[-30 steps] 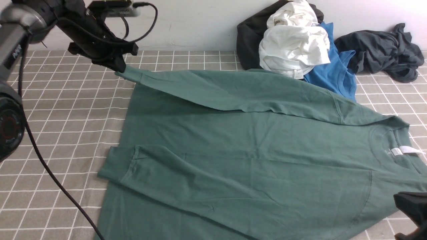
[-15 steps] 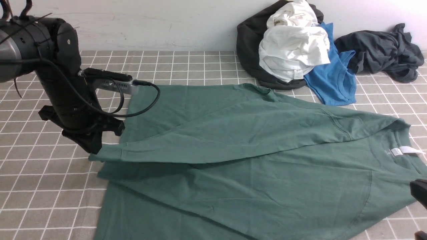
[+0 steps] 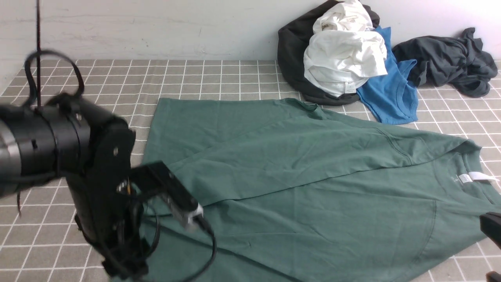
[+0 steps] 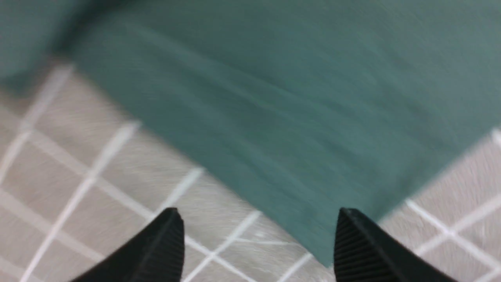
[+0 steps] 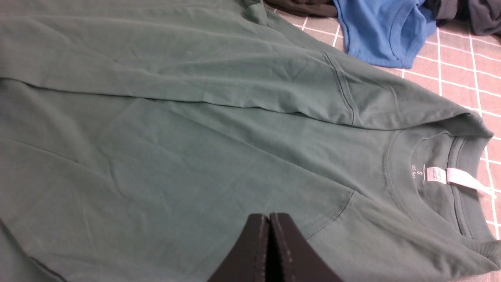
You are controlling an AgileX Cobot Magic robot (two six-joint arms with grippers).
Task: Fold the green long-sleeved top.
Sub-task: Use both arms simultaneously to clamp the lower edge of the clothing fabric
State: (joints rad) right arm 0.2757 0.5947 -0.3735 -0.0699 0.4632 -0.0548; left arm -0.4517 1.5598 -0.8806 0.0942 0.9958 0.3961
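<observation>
The green long-sleeved top [image 3: 297,176] lies spread flat, dull dark green and lightly creased. Its far sleeve [image 3: 274,156] is folded slantwise across the body. The collar, with its white neck label [image 5: 438,175], sits just ahead of the pinched-together right gripper [image 5: 269,235], which hangs over the shoulder seam. At the opposite end, a blurred edge of the fabric lies loose just in front of the spread left gripper [image 4: 254,239], with neither finger gripping it.

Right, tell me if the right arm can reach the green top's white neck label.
Probably yes. The white neck label lies exposed on the dark-green cotton long-sleeved top, near the shut right claw, with nothing covering it.
</observation>
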